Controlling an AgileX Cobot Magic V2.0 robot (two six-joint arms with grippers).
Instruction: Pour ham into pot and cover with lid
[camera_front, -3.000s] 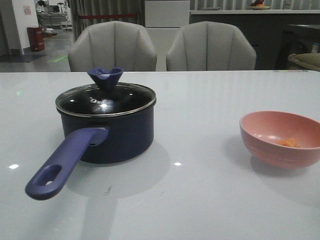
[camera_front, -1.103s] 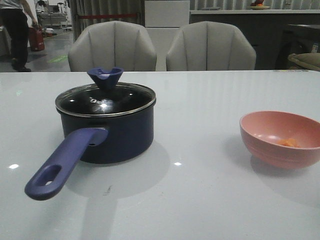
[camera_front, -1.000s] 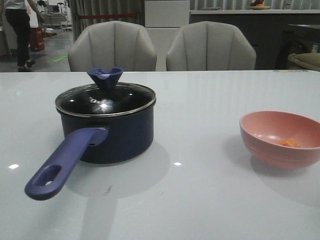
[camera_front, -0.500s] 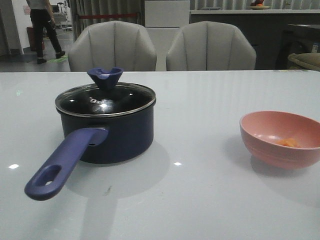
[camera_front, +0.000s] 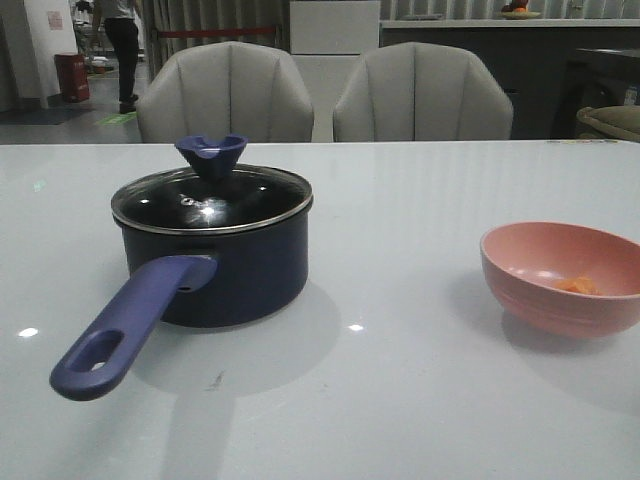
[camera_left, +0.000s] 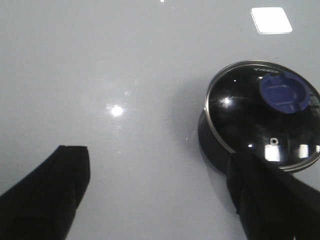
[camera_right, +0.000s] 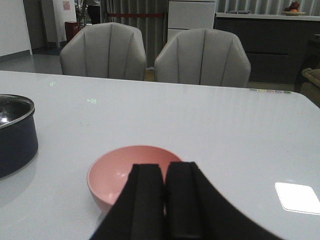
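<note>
Still lidded, the pot (camera_front: 215, 260) sits left on the counter (camera_front: 400, 380), and the ham (camera_front: 577, 285) lies in the pink bowl (camera_front: 565, 277) at the right.

Over the pot's rim the lid (camera_front: 210, 198) rests level, its blue knob (camera_front: 211, 156) upright, and the long purple-blue handle (camera_front: 125, 325) reaches toward the near edge, ending in an oval hole. A few orange bits of ham gather low against the bowl's inner wall. Bowl and pot stand well apart. From the left wrist view, the left gripper (camera_left: 160, 200) hangs above the counter beside the lidded pot with its jaws spread wide, holding nothing. Seen from the right wrist view, the right gripper (camera_right: 163, 200) has its jaws pressed together, empty, just short of the bowl. Two grey chairs (camera_front: 225, 92) stand behind the counter.
</note>
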